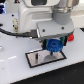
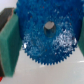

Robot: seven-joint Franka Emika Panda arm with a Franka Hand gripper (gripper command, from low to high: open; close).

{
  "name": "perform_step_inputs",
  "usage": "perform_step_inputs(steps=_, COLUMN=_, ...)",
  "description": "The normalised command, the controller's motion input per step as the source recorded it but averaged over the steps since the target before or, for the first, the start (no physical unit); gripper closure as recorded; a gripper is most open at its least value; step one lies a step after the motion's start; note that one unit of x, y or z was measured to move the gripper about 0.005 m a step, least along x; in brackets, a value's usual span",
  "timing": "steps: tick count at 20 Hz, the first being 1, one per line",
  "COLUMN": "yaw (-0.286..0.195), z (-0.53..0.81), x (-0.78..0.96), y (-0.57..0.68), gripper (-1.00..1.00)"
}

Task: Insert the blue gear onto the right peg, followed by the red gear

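Observation:
My gripper (image 1: 54,44) is shut on the blue gear (image 1: 54,46), which it holds flat just above the grey plate (image 1: 42,60) with the black border. In the wrist view the blue gear (image 2: 47,37) fills the space between the green finger pads (image 2: 9,42), and a light grey round peg end shows through its centre hole. The gear hides the upper part of the right peg in the exterior view, so I cannot tell whether the peg is in the hole. A thin pin (image 1: 36,58) stands on the plate toward the exterior view's left. The red gear (image 1: 73,36) lies beyond the gripper on the exterior view's right.
The white tabletop (image 1: 15,67) surrounds the plate. The arm's white body (image 1: 35,15) and a black cable (image 1: 10,31) occupy the back and the exterior view's left.

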Motion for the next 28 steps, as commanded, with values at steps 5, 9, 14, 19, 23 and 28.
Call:
perform_step_inputs(steps=5, yaw=0.000, z=0.04, x=0.19, y=-0.03, gripper=1.00)
perform_step_inputs(steps=9, yaw=0.000, z=0.05, x=0.29, y=-0.04, gripper=1.00)
perform_step_inputs(steps=14, yaw=0.000, z=0.03, x=0.17, y=0.01, gripper=1.00)
perform_step_inputs(steps=19, yaw=0.000, z=0.26, x=0.21, y=0.02, gripper=1.00)
perform_step_inputs(steps=23, yaw=0.000, z=0.19, x=0.14, y=0.00, gripper=1.00)
perform_step_inputs(steps=28, yaw=0.000, z=0.17, x=0.20, y=-0.03, gripper=1.00)
